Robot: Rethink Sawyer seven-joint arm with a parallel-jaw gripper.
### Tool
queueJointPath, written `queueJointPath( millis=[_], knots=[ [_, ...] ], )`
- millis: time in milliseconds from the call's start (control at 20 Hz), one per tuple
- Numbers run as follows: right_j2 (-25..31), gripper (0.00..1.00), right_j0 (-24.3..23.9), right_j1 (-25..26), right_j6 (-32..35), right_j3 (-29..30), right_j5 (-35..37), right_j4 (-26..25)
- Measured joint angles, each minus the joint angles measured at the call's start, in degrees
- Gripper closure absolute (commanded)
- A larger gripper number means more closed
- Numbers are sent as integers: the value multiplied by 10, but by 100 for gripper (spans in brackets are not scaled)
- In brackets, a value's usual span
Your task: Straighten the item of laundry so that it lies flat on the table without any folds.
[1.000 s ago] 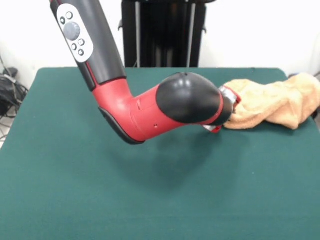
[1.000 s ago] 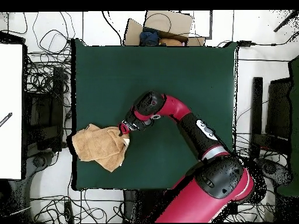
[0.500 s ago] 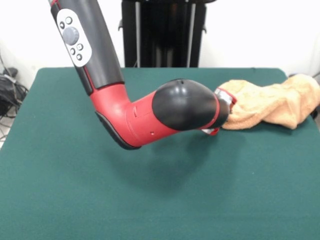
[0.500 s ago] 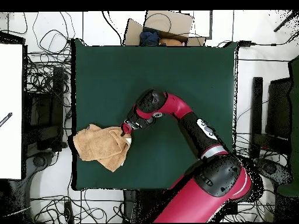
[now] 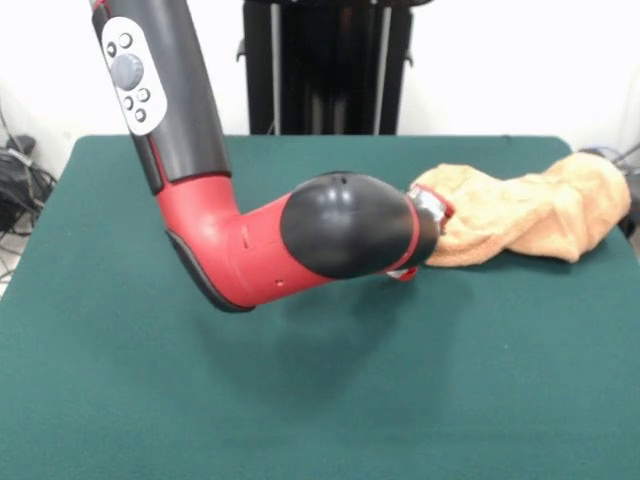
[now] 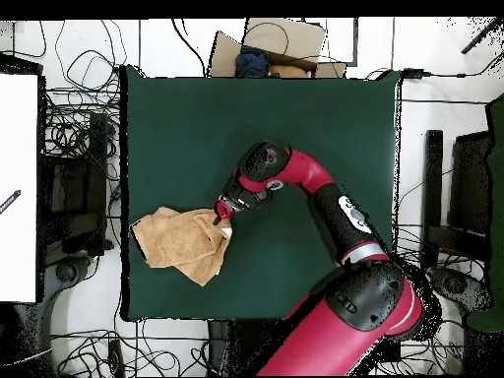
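The item of laundry [image 5: 530,215] is an orange-tan towel lying bunched and folded at the right side of the green table [image 5: 300,400]. Its far end reaches the table's right edge. My gripper [image 5: 428,228] is at the towel's left end, mostly hidden behind the black and red wrist, and is shut on the cloth there. In the overhead view the towel [image 6: 182,241] lies crumpled near the left edge of the table [image 6: 295,108], with the gripper [image 6: 221,215] on its right corner.
A cardboard box [image 6: 271,49] with clutter sits just past the table's top edge in the overhead view. Cables lie on the floor all round, and a white surface [image 6: 18,187] stands at the left. My arm crosses the middle of the table.
The gripper has moved toward the table's middle, dragging the towel's held end with it. The towel has slid in from the table edge and stretched out a little.
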Motion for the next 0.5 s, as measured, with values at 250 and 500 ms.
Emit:
queueJointPath(
  millis=[250,500],
  knots=[
    [0,100,0,7,-38,-41,47,-12],
    [0,100,0,14,-97,-67,77,-16]
  ],
)
